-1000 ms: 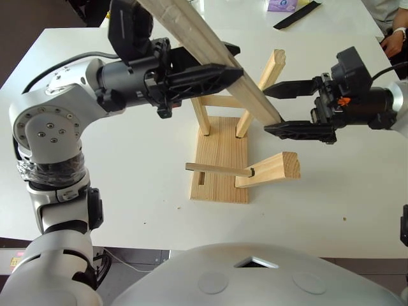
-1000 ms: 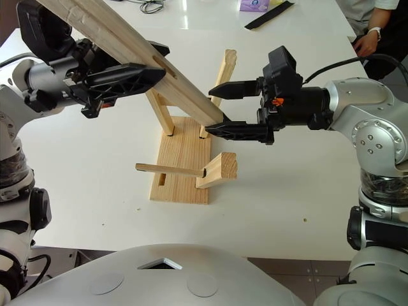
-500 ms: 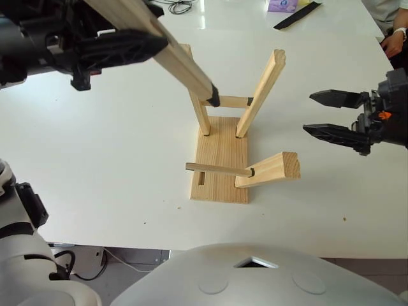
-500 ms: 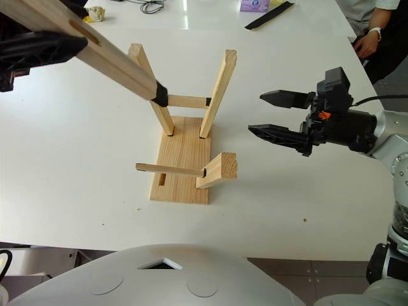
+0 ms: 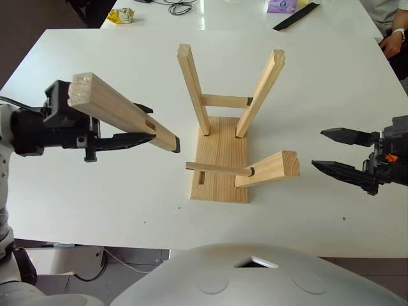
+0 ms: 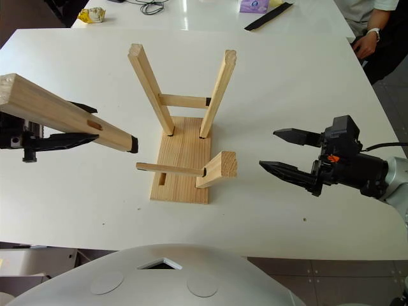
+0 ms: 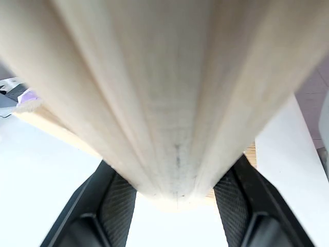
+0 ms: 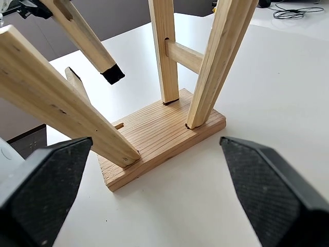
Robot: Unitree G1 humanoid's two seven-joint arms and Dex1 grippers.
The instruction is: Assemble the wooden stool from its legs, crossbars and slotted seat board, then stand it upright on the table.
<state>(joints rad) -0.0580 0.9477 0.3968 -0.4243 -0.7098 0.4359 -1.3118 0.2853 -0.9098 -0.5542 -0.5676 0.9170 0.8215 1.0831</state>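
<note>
The white table (image 5: 331, 83) carries the half-built stool at its middle: the slotted seat board (image 5: 220, 150) lies flat, with two legs (image 5: 193, 89) standing in its far slots and a crossbar (image 5: 223, 101) joining them. A third leg (image 5: 269, 170) stands in the board's near right slot, and its own thin crossbar (image 5: 215, 169) reaches left above the board.

The fourth leg (image 5: 121, 111) has travelled most. A second ago it was held high over the stool, with its dark-tipped end between the right pincer's fingers. Now it hangs out to the left, its tip just short of the board and touching nothing. The left gripper (image 5: 148, 124) is clamped on it from both sides, as the left wrist view shows.

The right gripper (image 6: 268, 148) has drawn back to the right of the board. Its two fingers are spread wide with nothing between them.

At the far edge lie a black strip (image 5: 294, 15) and a yellow packet (image 5: 120, 15).
</note>
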